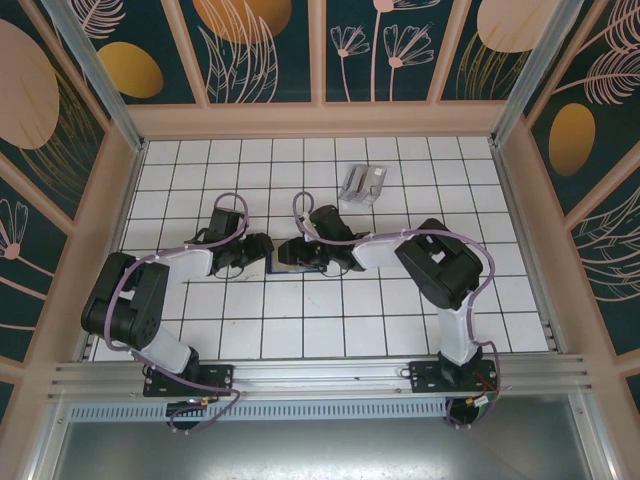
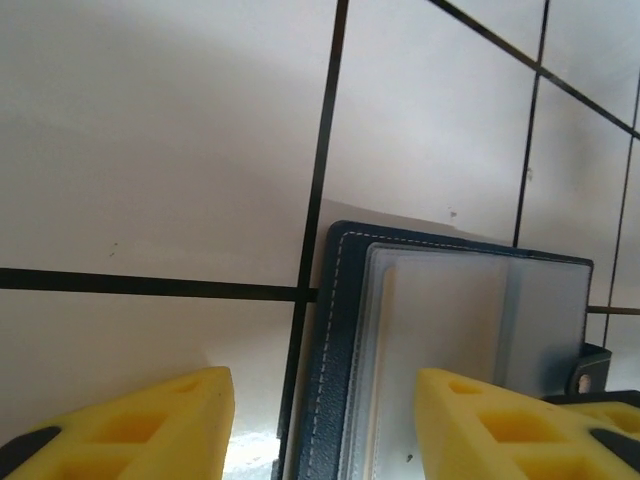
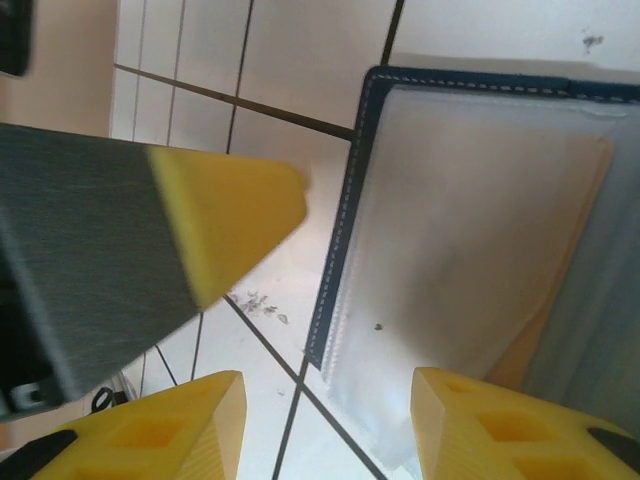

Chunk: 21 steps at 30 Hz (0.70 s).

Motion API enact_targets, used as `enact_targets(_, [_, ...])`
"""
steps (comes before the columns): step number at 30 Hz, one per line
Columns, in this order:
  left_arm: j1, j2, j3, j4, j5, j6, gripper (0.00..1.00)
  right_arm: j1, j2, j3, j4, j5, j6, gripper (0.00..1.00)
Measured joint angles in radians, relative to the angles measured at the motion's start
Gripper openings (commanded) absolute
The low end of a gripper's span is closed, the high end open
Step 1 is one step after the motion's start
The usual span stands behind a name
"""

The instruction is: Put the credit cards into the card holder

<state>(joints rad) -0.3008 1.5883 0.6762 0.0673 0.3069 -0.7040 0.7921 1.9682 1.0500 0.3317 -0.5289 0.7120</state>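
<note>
Standing apart, the yellow fingers (image 2: 130,425) of the left gripper (image 2: 322,400) clamp nothing. The gap between them is free, and through it I see the left, stitched edge of the card holder (image 2: 450,350). The card holder lies open and flat on the white tiled table (image 1: 400,310). Its dark navy border faces up around a frosted clear pocket. One finger is over bare tile just beside this edge, and the other is over the pocket itself. Whether they touch the surface I cannot tell.

The fingers of the right gripper (image 3: 328,400) are also apart and grip nothing. Between them are a corner of the holder and some tile. A pale orange card (image 3: 555,320) shows through the clear pocket, already inside it, close to the finger on that side. In the same wrist view one grey, yellow-tipped finger of the left gripper points toward the stitched edge without touching it.

From above, both grippers meet low at the middle of the table, tip to tip, with the card holder under and between them. The left arm (image 1: 170,265) is folded at its elbow near the left wall and reaches to the right. The right arm (image 1: 400,245) bends over its base and reaches to the left. A clear tray (image 1: 363,183) stands well apart, farther back on the table.
</note>
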Motion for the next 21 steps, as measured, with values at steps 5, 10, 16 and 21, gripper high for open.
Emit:
enact_targets(5, [0.0,0.005,-0.001,0.004,-0.004,0.0,0.53,-0.055,-0.111,-0.004,-0.02,0.011,-0.026,0.49])
enact_targets(10, [-0.012,-0.002,-0.001,-0.001,-0.035,0.0,0.54,-0.169,-0.253,-0.011,-0.091,0.097,-0.08,0.49])
enact_targets(16, [-0.03,-0.015,0.003,-0.013,-0.061,0.003,0.54,-0.384,-0.32,0.028,-0.26,0.23,-0.104,0.52])
enact_targets(21, [-0.032,-0.015,0.005,-0.019,-0.06,0.003,0.55,-0.516,-0.29,0.133,-0.371,0.29,-0.112,0.58])
